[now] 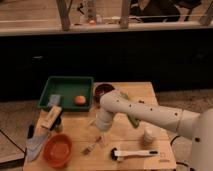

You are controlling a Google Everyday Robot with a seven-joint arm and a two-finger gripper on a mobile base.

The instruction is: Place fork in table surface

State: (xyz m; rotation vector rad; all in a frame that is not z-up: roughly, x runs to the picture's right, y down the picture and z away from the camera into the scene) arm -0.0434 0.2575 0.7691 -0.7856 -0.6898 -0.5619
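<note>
The fork [91, 147] is seen lying on the table surface [75, 125], right of the orange bowl [57, 149]. The gripper [101, 136] is positioned just beside it; its grip state cannot be told.

— How did the surfaces look?
— My gripper [101, 134] hung low beside the slim pale silvery-tan fork [92, 146], dull like brushed metal. The light-brown wooden tabletop [77, 125] looked matt, its plank grain plain.
— Your arm?
— My white arm [150, 115]: smooth, faintly glossy shell.

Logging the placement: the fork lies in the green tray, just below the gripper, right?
No. The camera view shows the fork on the table beside the bowl, not in the tray; the gripper is indeed just above it.
</note>
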